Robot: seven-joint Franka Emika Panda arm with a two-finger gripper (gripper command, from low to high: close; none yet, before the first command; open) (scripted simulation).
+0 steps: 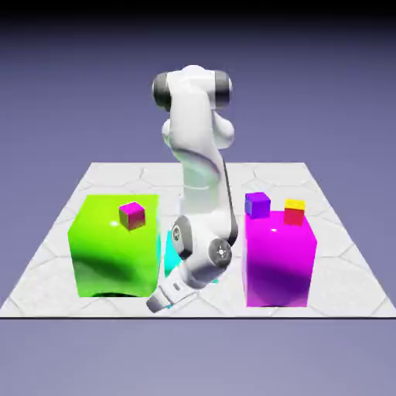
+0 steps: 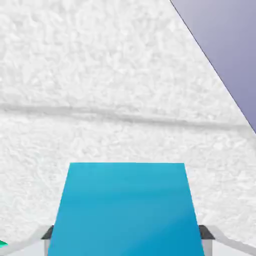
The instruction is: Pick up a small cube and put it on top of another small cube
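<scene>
glossy cyan small cube [image 2: 125, 207] sits large between the finger tips.

Glossy white rounded arm [image 1: 203, 166] with dark grey joint caps and grey fingertips [image 2: 47, 233].

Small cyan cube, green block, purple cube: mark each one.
small cyan cube [image 2: 125, 207]: hand view, middle of its top face.
green block [image 1: 108, 251]: exterior view, front face.
purple cube [image 1: 257, 205]: exterior view, its middle, atop the magenta block [image 1: 280, 263].

Two big blocks [image 1: 114, 246] [image 1: 280, 259] flanking the arm [image 1: 203, 193], little cubes [image 1: 132, 216] [image 1: 257, 204] atop each.
</scene>
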